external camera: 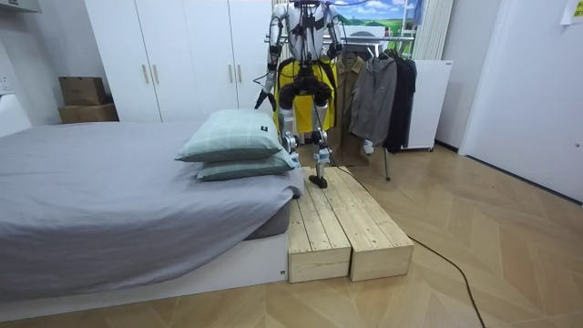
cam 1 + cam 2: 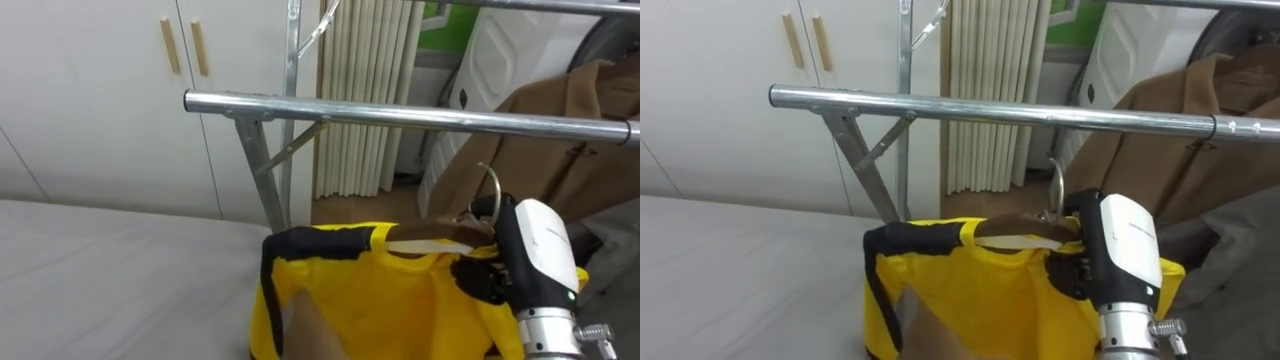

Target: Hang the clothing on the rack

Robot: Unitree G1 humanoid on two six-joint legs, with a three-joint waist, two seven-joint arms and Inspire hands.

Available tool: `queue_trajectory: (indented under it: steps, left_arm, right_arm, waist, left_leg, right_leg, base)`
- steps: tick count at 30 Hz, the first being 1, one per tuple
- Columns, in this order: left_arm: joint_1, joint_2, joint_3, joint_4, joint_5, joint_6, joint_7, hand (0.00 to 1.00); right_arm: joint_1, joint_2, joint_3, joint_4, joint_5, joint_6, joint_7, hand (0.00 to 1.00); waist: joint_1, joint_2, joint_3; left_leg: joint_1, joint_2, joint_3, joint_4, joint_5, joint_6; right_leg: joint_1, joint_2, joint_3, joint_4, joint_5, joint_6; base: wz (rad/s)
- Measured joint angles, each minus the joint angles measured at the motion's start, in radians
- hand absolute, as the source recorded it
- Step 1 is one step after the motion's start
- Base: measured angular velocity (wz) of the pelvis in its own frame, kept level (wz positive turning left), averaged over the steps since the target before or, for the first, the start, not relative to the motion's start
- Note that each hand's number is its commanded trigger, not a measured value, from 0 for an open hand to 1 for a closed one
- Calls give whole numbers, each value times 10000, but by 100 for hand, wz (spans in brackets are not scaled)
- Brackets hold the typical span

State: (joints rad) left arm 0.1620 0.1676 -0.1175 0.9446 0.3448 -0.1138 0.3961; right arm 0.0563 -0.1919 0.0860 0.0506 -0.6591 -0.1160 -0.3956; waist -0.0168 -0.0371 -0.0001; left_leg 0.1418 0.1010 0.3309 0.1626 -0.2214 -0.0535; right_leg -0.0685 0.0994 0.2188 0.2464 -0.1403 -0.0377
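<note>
- A metal rail (image 2: 400, 112) runs level across the upper half, on a slanted post (image 2: 262, 175).
- Below the rail, the right hand (image 2: 485, 278) curls round a wooden hanger (image 2: 440, 240).
- The hanger's hook stands upright under the rail, not touching it.
- A yellow shirt (image 2: 380, 300) with black trim hangs from the hanger.
- A brown coat (image 2: 560, 130) hangs behind the rail's right end.
- Behind the rail's left end is a white wardrobe (image 2: 100, 90); below it lies a grey bed (image 2: 100, 260).
</note>
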Motion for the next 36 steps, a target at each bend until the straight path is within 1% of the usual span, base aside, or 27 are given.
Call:
queue_trajectory:
  steps: [4,11,14,17,26,28,30,36]
  left_arm:
    - [133,1,204,-2,0,6,-2,0]
    - [189,-10,268,-3,9,10,-153,0]
    - [178,-6,268,52,0,8,-152,0]
    - [187,-8,265,307,-3,7,-152,0]
    - [101,-6,286,580,1,-5,-149,0]
    - [52,-12,339,587,4,-8,-149,0]
    - [20,-16,384,588,2,-15,-150,0]
    - [-148,-23,422,703,16,-20,-178,0]
  right_arm:
    - [0,-21,-22,-18,-1,0,-171,100]
    - [-8,-21,-112,-643,73,-2,-311,100]
    - [-13,-23,-323,-675,239,-10,-507,100]
    - [-21,-23,-349,-688,377,-11,-612,100]
    - [-228,-23,-348,-722,475,-71,-870,100]
    - [-232,-23,-348,-723,479,-80,-886,100]
    - [-242,-23,-348,-723,569,-177,-886,100]
    - [-515,-23,-345,-723,1114,-210,-853,100]
  waist:
    - [-20,-40,-23]
    - [57,-88,-22]
    - [221,-147,13]
    - [250,-189,40]
    - [406,-196,55]
    - [464,-206,67]
    - [510,-207,91]
    - [556,-176,114]
  left_leg:
    - [0,34,-9,-1,-1,-1]
    - [-1,77,-9,-1,0,-5]
    - [6,77,-5,-1,0,-5]
    - [7,77,-4,-10,-1,-5]
    - [6,77,-13,-32,-1,-6]
    - [5,78,-13,-35,-1,-6]
    - [9,79,-20,-39,-1,-6]
    - [11,78,-48,-110,-1,-7]
  right_leg:
    - [-5,37,-4,-2,12,-4]
    - [-3,90,4,-35,76,-46]
    - [0,91,11,-32,78,-50]
    - [6,89,5,-50,79,-50]
    - [23,88,7,-74,83,-54]
    - [65,86,10,-78,83,-54]
    - [98,81,7,-98,83,-54]
    - [97,78,-18,-147,95,-54]
  base:
    - [0]
    - [0]
    - [0]
    - [0]
    - [0]
    - [0]
    - [0]
    - [0]
